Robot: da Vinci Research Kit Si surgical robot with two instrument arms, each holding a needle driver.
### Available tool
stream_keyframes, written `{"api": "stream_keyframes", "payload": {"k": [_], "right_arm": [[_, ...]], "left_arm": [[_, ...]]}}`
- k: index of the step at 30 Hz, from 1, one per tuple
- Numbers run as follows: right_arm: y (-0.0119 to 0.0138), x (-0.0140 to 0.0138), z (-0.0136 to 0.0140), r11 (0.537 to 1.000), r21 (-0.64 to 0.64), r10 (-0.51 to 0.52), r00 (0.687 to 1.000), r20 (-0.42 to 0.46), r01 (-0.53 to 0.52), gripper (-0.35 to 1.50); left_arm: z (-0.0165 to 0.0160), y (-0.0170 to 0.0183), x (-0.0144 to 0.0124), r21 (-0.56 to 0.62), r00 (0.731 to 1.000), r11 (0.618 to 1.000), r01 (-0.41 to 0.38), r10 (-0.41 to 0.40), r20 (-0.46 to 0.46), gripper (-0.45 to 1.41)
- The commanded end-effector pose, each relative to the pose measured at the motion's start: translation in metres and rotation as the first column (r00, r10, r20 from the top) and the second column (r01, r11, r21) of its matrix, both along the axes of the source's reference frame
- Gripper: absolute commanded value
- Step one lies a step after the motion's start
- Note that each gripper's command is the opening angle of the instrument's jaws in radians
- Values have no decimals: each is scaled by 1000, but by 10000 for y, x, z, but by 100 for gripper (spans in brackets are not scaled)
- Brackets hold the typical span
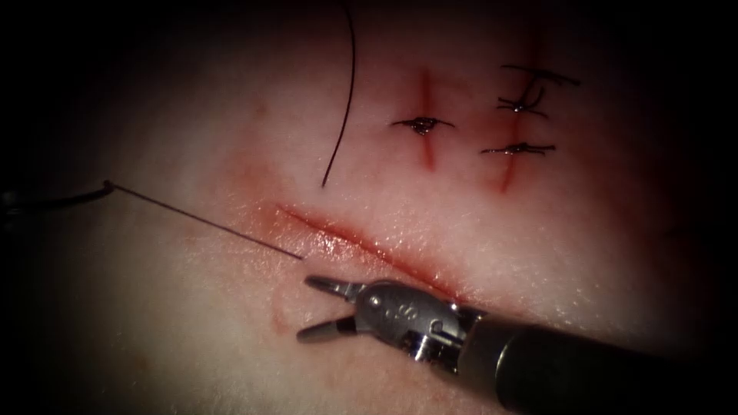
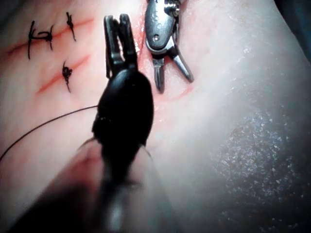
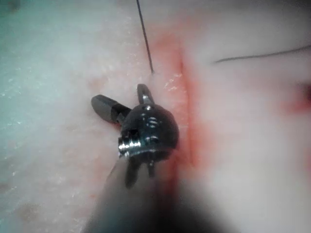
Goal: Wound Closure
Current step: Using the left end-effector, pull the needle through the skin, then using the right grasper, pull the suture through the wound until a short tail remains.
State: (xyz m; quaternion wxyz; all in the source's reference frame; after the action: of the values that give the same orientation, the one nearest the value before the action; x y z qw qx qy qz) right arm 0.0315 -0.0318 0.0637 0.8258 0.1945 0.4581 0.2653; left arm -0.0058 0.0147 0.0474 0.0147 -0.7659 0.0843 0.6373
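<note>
Right tool (image 1: 305,307) sits just on the left of the cut (image 1: 361,244), jaws spread wide and holding nothing. The thread (image 1: 204,221) runs taut, leaving the tissue (image 1: 192,323) right beside the cut, a touch above those open jaws, its long line stretching away leftward. Left tool (image 2: 117,19) looks clamped on the thread's far end. Where the needle is, I cannot tell.
</note>
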Motion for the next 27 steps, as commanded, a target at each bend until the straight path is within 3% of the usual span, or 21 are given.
{"api": "stream_keyframes", "payload": {"k": [1, 5, 12, 18, 23, 27], "right_arm": [[2, 9, 6, 1000, 1, 0, 1000, -2, 0, 81], [5, 8, -5, 1000, 8, 5, 1000, -14, -5, 84], [26, 8, -52, 993, 23, 116, 992, -43, -115, 89], [56, 5, -88, 972, -114, 206, 978, 11, -203, 79], [64, 14, -83, 967, -203, 165, 986, 34, -155, 72], [70, 30, -54, 965, -250, 103, 992, 70, -82, 74]], "left_arm": [[7, 9, -8, -2, 999, 1000, 19, -19, -34, -45], [22, 8, -19, 72, 998, 997, 33, -29, -51, -45], [87, 15, -48, 112, 995, 992, 55, -45, -93, -45], [133, 39, -72, 109, 969, 983, 145, -119, -218, -45], [151, 47, -69, 87, 946, 974, 211, -181, -270, -45], [149, 46, -52, 70, 942, 965, 254, -230, -243, -45]]}}
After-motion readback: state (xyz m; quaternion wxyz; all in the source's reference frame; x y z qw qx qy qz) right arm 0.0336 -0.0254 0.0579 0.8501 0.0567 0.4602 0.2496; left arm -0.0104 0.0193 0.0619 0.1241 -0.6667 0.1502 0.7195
